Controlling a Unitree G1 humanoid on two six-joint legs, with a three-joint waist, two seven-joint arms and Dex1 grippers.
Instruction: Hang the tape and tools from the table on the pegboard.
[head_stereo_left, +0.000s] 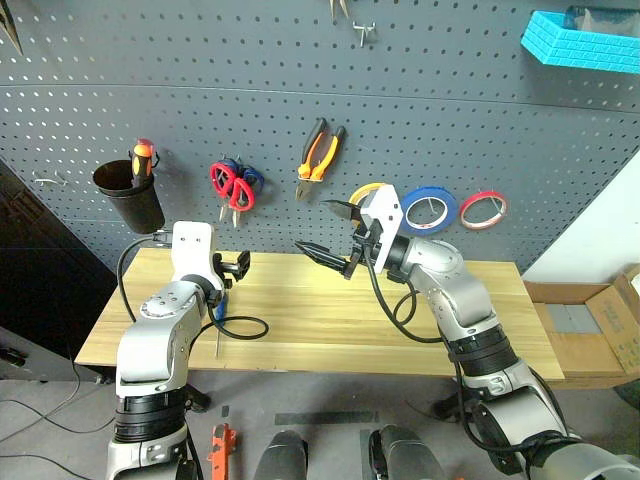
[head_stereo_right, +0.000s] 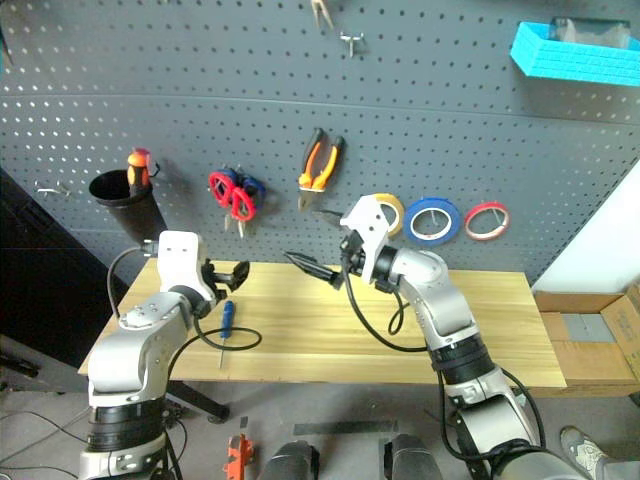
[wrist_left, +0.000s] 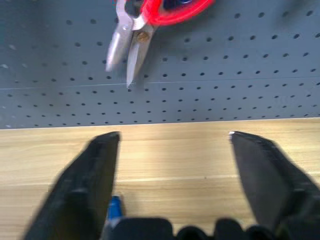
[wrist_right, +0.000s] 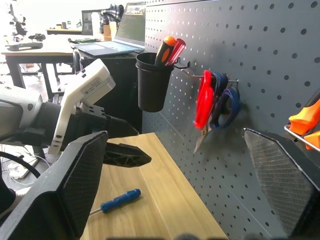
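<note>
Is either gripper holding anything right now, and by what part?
Nothing is held. The left gripper is open above the table, with the blue screwdriver lying loose beneath it. The right gripper is open and empty.

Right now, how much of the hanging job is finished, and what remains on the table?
Done: the red-handled scissors, the pliers and the blue tape hang on the pegboard. In hand: nothing; the left claw and the right claw are both open and empty. Left: the blue-handled screwdriver lies on the table beside the left claw and must be hung.
</note>
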